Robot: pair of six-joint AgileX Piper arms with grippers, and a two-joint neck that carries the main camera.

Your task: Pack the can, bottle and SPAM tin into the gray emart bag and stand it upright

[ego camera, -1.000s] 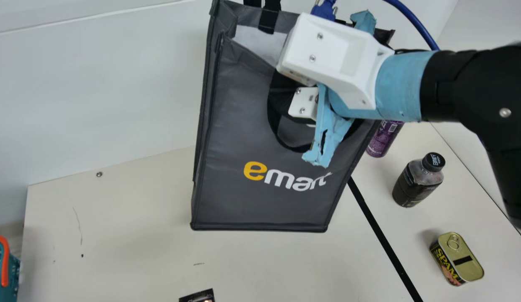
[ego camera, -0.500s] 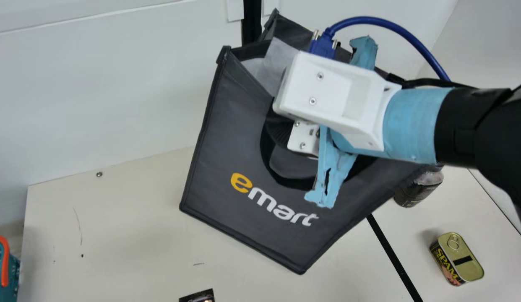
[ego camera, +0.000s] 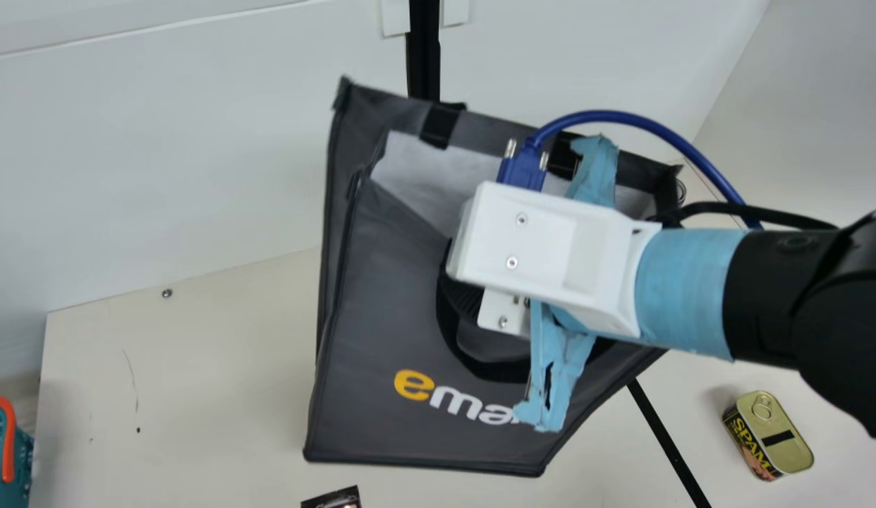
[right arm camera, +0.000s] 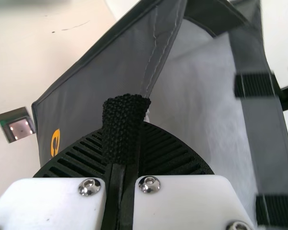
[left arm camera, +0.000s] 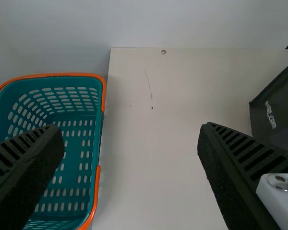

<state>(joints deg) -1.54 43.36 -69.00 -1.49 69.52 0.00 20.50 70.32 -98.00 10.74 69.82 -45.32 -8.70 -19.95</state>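
My right gripper (ego camera: pixel 460 300) is at the front rim of the gray emart bag (ego camera: pixel 381 310), whose mouth gapes and shows a pale lining. In the right wrist view the right gripper (right arm camera: pixel 126 120) is shut on the bag's rim and black handle strap. Whether the bag's base touches the table is unclear. The SPAM tin (ego camera: pixel 769 436) lies on the table to the bag's right. In the left wrist view my left gripper (left arm camera: pixel 132 139) stands open with nothing between its fingers, and the gray bag (left arm camera: pixel 271 108) is off to one side.
A teal basket (ego camera: pixel 8 451) with an orange rim is at the table's far left. A small dark object (ego camera: pixel 336 498) lies near the front, below the bag. Behind the bag rises a black post (ego camera: pixel 424 60), and a black line (ego camera: pixel 667 441) crosses the table.
The right gripper has brought the bag lower and nearer; the bag swung askew midway, then its bottom edge levelled. Bag and arm now cover where the can and bottle stood.
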